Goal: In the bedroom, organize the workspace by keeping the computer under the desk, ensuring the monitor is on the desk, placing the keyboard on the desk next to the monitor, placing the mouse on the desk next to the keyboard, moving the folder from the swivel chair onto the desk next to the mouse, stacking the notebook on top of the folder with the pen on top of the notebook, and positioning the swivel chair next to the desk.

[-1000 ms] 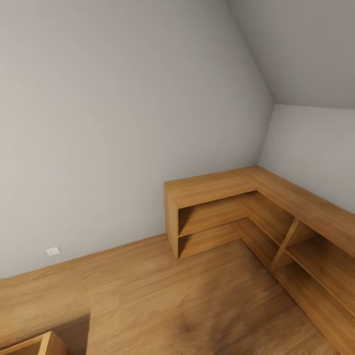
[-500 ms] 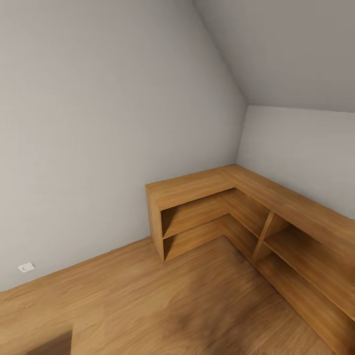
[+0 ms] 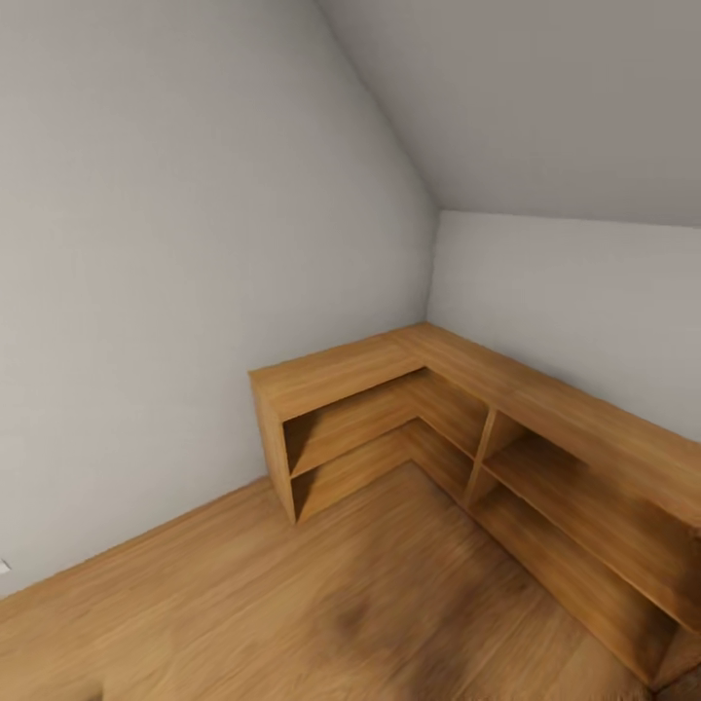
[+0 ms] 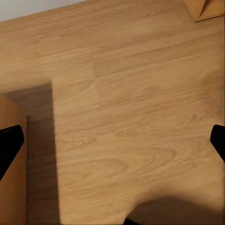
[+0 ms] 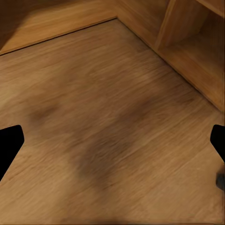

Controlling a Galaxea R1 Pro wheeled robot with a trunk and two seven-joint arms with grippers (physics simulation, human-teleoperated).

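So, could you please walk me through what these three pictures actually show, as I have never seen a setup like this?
These are simulator renders from a wheeled robot with two arms. The large picture comes from the camera on its head: it looks at a corner of a grey-walled room with a sloped ceiling, where a low L-shaped wooden shelf unit stands on the wood plank floor. Its compartments look bare.

The two smaller pictures come from cameras near each gripper, looking along the fingers. In the left wrist view, the left gripper shows as two dark fingertips at the picture's edges, spread wide apart over the floor, with nothing between them. The right gripper is the same, open and holding nothing, with part of the shelf unit beyond it.

No desk, chair or computer things appear here, so the robot seems to be on its way.
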